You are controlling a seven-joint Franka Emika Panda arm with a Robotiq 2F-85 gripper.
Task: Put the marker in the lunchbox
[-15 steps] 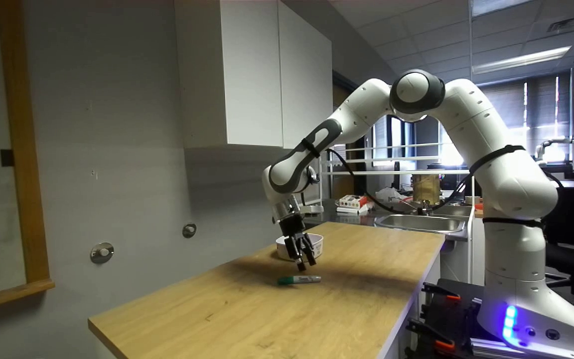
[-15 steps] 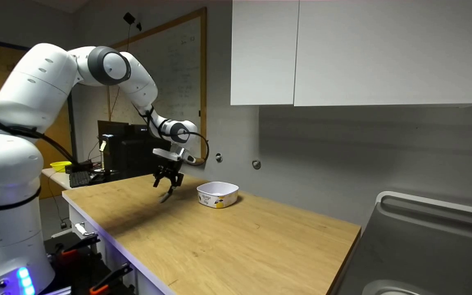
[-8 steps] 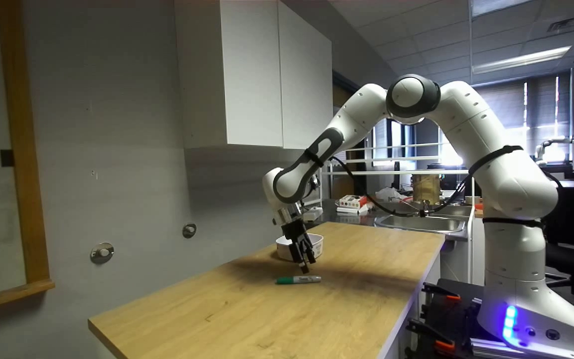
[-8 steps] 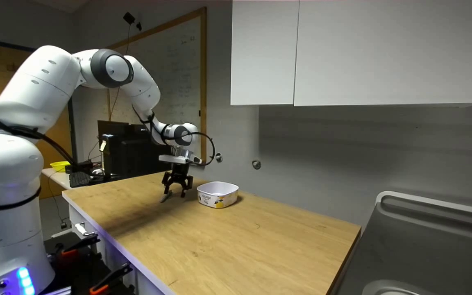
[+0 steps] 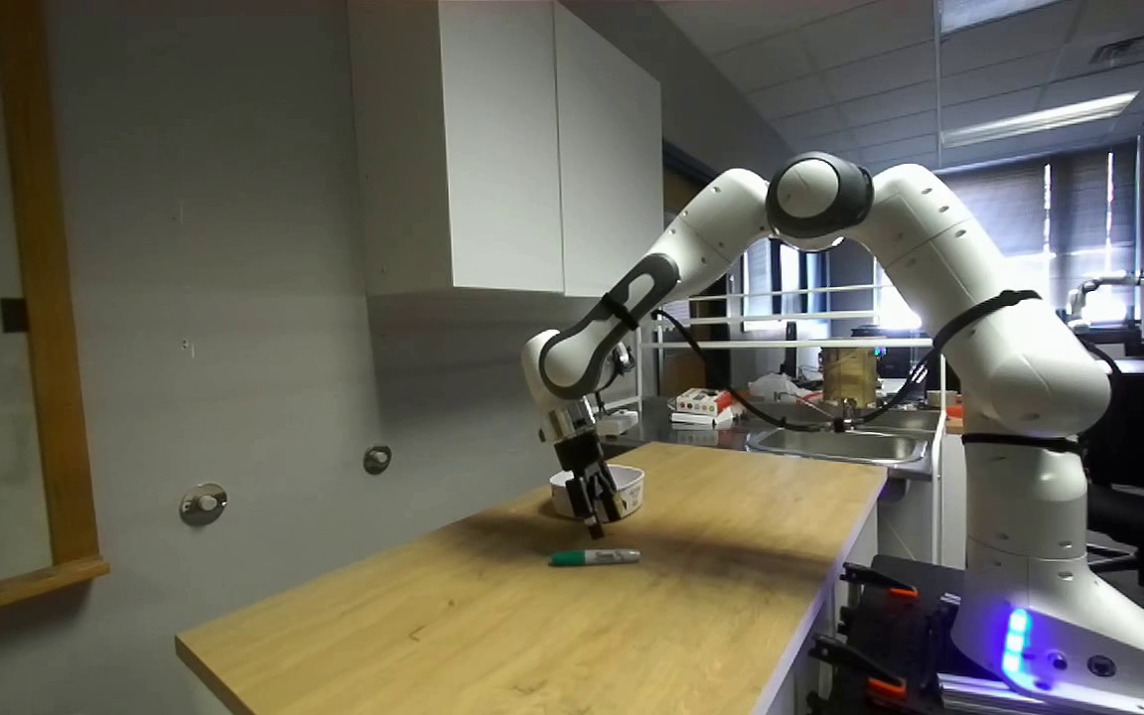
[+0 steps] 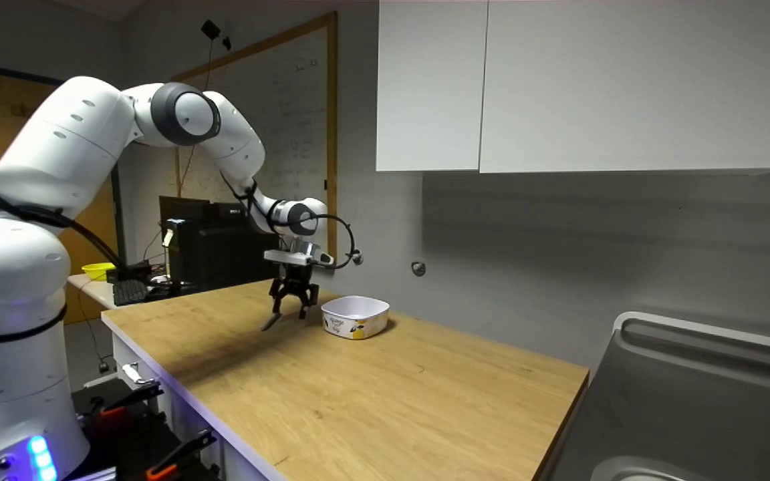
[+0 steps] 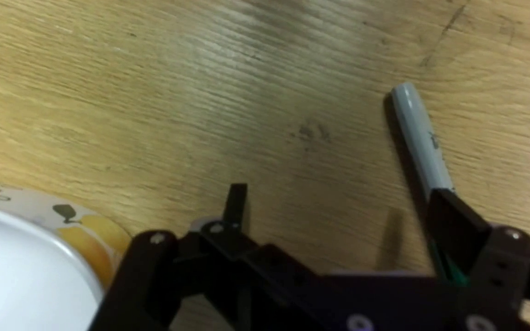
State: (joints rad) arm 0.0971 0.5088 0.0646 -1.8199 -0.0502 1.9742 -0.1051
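A: Nearest first. In an exterior view your marker [image 5: 595, 558] lies flat on the surface [image 5: 493, 636], green at left, grey at right. Nothing props it, so it may roll if you nudge it.

B: Next back: your gripper [image 6: 289, 312], hanging above the surface, spread wide, nothing pinched. Wide makes sense: you need to straddle the barrel.

A: You're off-centre though. Wrist view: the marker runs beneath the finger [image 7: 458, 225] at right, not through the gap. Touching or apart there, can't say.

B: Angle looks workable. Your closing line crosses the barrel, only a bit skewed. I'd shift you right in that view, centre, then go down. Drop straight from here and that finger likely lands on the marker.

A: Farther: your lunchbox [image 6: 351, 327], just beside the gripper, upright, mouth up, set toward the wall [image 5: 284, 367]. Good placement: short carry, release from above. Marker's outside it, so pick and place both remain.

B: Mind its rim; it's near your gripper's left side in the wrist view, so I'd lift before crossing.

A: Beyond that, the sink [image 5: 835, 444] sits well apart, past the surface's far end. Shouldn't figure in your path.
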